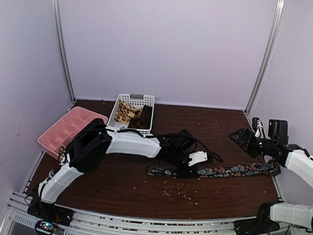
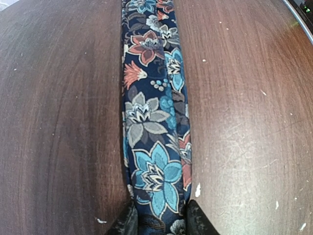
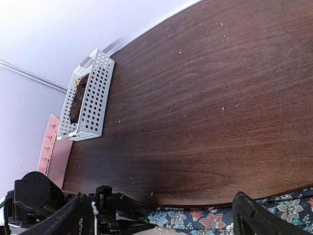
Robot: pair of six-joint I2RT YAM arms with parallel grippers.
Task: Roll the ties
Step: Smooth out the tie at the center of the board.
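The dark floral tie (image 1: pixel 239 169) lies flat across the middle of the table, running left to right. My left gripper (image 1: pixel 191 169) is low on the tie's left part. In the left wrist view its black fingertips (image 2: pixel 124 223) pinch the tie (image 2: pixel 151 122) from both sides, and the tie stretches straight away from them. My right gripper (image 1: pixel 240 138) is open and empty, raised above the table's right side, behind the tie. In the right wrist view the tie (image 3: pixel 215 218) lies below the open gripper (image 3: pixel 164 220). The tan tie (image 1: pixel 126 111) and the dark brown tie (image 1: pixel 144 116) lie in the basket.
The white perforated basket (image 1: pixel 135 99) stands at the back centre-left and also shows in the right wrist view (image 3: pixel 93 98). A pink tray (image 1: pixel 70 126) stands at the left edge. Small crumbs (image 1: pixel 181 190) lie scattered in front of the tie.
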